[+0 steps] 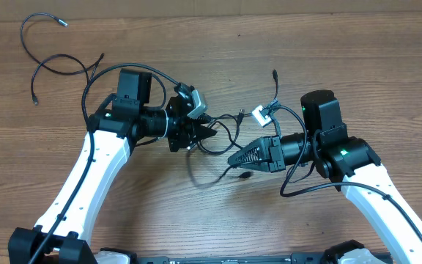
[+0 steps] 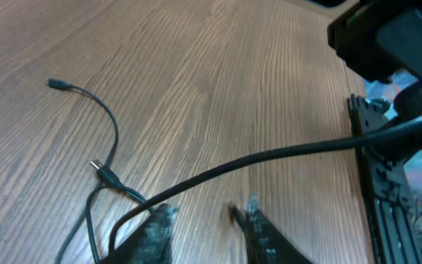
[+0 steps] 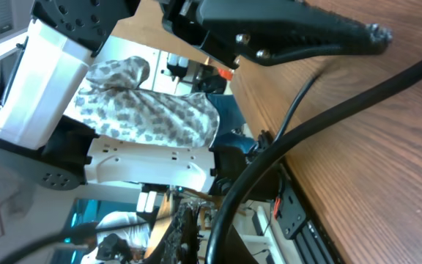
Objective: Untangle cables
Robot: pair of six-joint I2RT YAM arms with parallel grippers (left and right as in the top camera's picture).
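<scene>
Where cables (image 2: 108,176) cross, right fingers (image 3: 306,33) meet

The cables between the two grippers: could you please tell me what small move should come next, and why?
Probably close the left gripper on a strand: its jaws stand apart right at the looped cables, and the shut right gripper sits on the tangle's other side.

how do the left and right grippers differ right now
Left gripper has its fingers apart, with bare table between them; right gripper is shut to a point. Left gripper sits higher in the overhead view, right gripper lower. Both point inward at the tangled cables.
</scene>
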